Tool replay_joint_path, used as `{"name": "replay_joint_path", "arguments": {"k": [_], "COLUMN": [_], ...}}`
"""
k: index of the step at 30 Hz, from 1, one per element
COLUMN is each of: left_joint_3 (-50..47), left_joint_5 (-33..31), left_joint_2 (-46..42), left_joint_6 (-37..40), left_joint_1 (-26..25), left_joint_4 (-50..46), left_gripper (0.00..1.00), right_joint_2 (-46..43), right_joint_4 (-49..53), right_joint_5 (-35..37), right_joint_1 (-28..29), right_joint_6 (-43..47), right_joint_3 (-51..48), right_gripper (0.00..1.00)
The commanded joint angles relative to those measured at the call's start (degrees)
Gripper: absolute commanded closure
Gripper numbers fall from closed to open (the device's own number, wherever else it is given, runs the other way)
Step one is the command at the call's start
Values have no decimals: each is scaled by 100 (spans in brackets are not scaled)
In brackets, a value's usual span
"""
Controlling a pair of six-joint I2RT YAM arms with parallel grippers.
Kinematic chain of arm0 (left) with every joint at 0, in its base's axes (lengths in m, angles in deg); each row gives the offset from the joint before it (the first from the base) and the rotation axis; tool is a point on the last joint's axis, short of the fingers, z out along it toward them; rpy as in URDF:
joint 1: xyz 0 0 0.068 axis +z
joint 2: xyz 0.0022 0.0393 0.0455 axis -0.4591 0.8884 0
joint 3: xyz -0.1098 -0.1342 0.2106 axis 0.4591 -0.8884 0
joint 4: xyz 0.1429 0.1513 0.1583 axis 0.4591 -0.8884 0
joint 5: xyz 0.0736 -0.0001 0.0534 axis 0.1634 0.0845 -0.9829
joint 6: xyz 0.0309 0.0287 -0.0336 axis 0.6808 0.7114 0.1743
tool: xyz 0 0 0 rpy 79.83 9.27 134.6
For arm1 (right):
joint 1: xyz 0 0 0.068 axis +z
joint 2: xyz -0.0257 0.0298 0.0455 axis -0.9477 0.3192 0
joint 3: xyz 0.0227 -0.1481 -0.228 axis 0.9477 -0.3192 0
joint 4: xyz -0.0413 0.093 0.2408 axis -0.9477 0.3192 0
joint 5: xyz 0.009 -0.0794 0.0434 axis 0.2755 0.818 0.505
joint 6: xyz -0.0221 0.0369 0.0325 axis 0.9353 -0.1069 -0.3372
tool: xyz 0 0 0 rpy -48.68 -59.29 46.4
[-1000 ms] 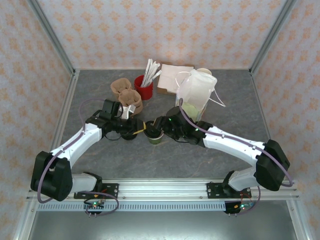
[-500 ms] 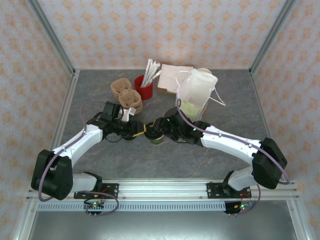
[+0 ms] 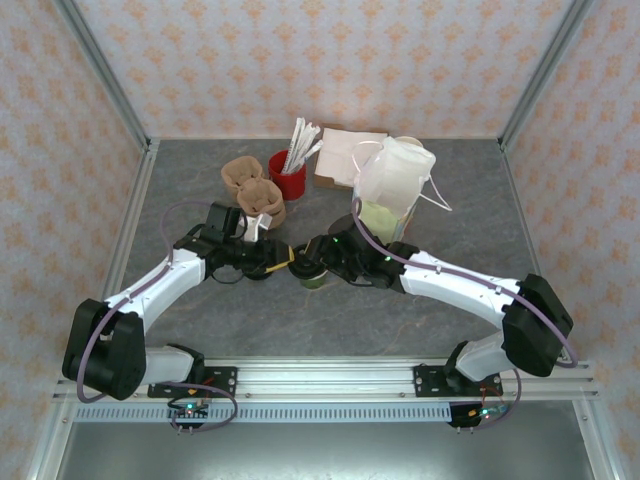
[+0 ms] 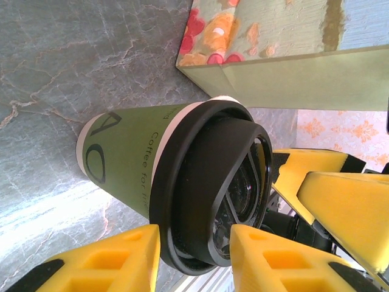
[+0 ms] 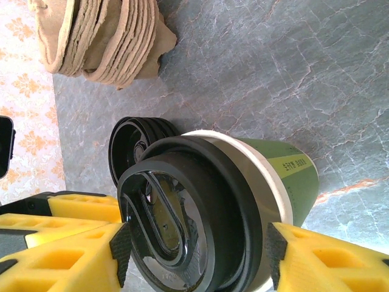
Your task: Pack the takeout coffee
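**Operator:** What is the state of the right hand?

**Technician:** In the right wrist view, the right hand is part open at the lid of the takeout coffee. One pad touches each side of the lid rim, but do not treat it as a grip on the cup.

**Operator:** And the left hand?

**Technician:** The left hand has its fingers on either side of the lid top. You cannot tell from the left wrist view whether they press on it or stand just clear. Do not count it as a grip either.

**Operator:** Where is the cup?

**Technician:** It stands upright on the table, between the two hands, with its lid resting tilted on the rim. A loose black lid lies just beside it, and a stack of pulp carriers sits farther back. The bag stands behind the cup toward the right, apart from it.

**Operator:** How much of the task is complete?

**Technician:** You appear to be still fitting the lid, and the cup is not gripped. Nothing is packed, because the cup is outside the bag. You have yet to seat the lid, grip and lift the cup, carry it to the bag mouth, lower it in upright and let go. Before the lift, confirm that the left hand is clear of the lid.
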Motion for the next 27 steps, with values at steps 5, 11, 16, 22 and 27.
{"name": "replay_joint_path", "arguments": {"k": [5, 11, 16, 22, 27], "left_joint_3": [200, 231, 338, 605, 846], "left_joint_5": [-5, -52, -130, -229, -384], "left_joint_2": [197, 218, 164, 205, 354], "left_joint_6": [-98, -35, 104, 416, 670], "left_joint_1": [-288, -308, -311, -311, -312], "left_joint_4": [151, 94, -101, -428, -726], "left_gripper": [64, 63, 53, 45, 44], "right_joint_2": [-116, -182, -168, -142, -116], "right_joint_4": [213, 328, 387, 444, 452], "right_joint_5": [273, 394, 432, 473, 502], "right_joint_1": [-16, -25, -33, -42, -51], "right_joint_6": [90, 129, 171, 268, 266], "right_joint_3": [139, 109, 98, 151, 135], "right_gripper": [33, 33, 34, 34, 37]}}
